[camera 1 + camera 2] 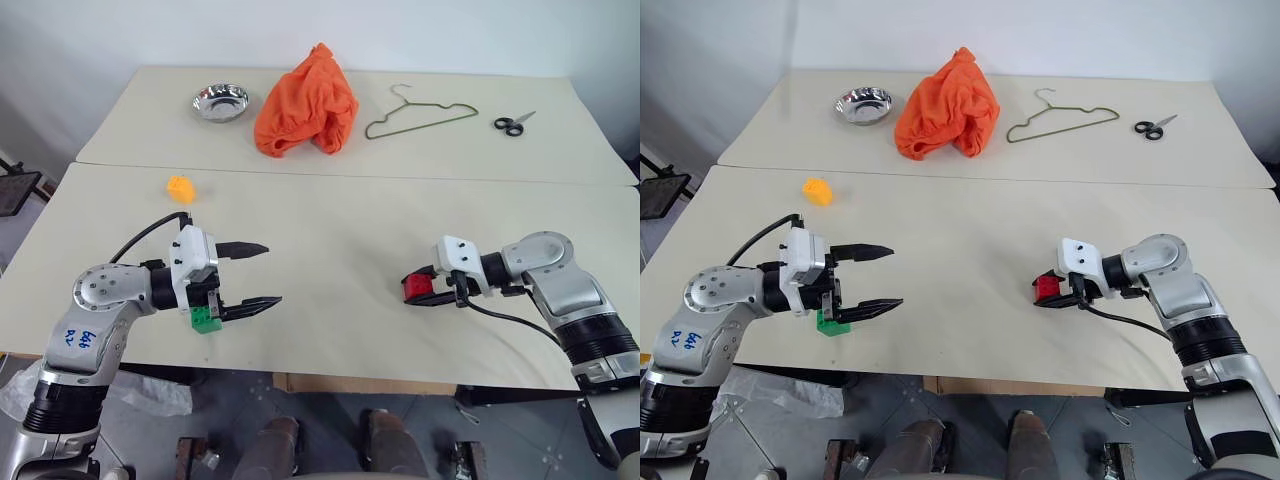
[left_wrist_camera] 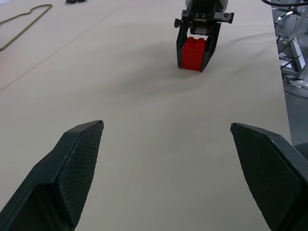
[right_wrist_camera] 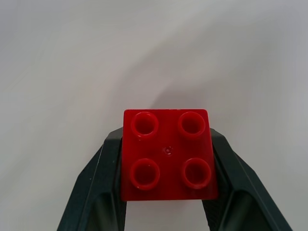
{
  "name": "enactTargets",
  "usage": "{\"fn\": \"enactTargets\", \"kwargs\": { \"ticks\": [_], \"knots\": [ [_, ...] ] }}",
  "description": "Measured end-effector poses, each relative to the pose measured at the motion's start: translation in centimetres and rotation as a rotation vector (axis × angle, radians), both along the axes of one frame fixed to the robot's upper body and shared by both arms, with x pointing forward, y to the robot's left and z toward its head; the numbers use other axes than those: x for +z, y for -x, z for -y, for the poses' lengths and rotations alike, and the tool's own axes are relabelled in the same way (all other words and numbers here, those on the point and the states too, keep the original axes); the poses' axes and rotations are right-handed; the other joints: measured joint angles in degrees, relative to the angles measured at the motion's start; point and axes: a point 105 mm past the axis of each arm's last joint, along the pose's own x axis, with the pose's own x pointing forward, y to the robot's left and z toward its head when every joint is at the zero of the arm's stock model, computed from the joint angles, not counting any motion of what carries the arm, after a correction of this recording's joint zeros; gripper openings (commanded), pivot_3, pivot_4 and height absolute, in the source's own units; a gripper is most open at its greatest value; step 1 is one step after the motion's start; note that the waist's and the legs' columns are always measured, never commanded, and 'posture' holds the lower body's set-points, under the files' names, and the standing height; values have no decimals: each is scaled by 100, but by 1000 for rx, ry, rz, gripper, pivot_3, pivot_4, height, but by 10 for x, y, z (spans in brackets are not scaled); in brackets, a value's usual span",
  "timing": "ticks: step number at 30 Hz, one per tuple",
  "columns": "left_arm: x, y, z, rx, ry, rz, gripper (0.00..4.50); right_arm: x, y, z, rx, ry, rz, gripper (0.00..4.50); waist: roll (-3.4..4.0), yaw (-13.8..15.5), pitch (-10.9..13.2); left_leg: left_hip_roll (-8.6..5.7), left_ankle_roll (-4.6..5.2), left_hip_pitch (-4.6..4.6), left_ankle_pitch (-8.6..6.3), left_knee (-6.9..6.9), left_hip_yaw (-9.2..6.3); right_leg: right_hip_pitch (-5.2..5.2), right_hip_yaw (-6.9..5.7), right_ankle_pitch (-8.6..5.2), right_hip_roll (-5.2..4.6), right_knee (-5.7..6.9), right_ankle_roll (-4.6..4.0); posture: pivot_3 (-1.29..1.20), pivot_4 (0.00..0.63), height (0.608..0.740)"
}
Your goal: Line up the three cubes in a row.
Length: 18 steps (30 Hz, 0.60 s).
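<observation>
Right gripper [image 1: 418, 290] is clamped on the red cube [image 1: 416, 288], one finger on each side, studs facing its wrist camera, held low over the near table [image 1: 330, 250] on the right side; whether the cube touches the surface I cannot tell. Left gripper [image 1: 256, 274] hangs over the near-left part of the table with its jaws wide apart and nothing between them, pointing across toward the red cube. Green cube [image 1: 206, 318] sits on the table right under the left gripper's base, near the front edge. Yellow-orange cube [image 1: 180, 189] rests alone farther back on the left, well apart from both others. On the far table: metal bowl [image 1: 220, 103], orange cloth [image 1: 306, 101], wire hanger [image 1: 418, 115], scissors [image 1: 513, 123].
</observation>
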Motion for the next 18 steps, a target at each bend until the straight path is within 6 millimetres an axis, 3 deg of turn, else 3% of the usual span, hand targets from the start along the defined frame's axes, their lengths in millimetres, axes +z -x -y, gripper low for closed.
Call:
{"fn": "enactTargets", "kwargs": {
  "ticks": [6,8,13,18],
  "knots": [
    [1,-2,-1,14,7,1,4500,2,2,-5,-13,-40,-30,3839,0,-2,0,1,-1,0,0,1,2,-1,2,0,1,0,0,0,150,740],
    [7,-6,-11,68,43,8,4500,9,3,-10,6,-73,-12,4481,0,-3,0,4,-3,0,-1,0,2,-4,2,0,0,0,0,0,150,740],
    [12,-8,-73,309,112,-21,4500,39,11,-14,76,-186,95,4481,0,-6,0,14,-8,0,-4,-10,2,-6,0,-2,0,0,-5,0,150,740],
    [-9,10,-156,605,159,-97,4500,61,36,-23,181,-430,144,4481,0,7,0,19,-9,0,-6,-15,1,-2,-3,-3,-1,-1,-6,0,150,740]
  ]
}}
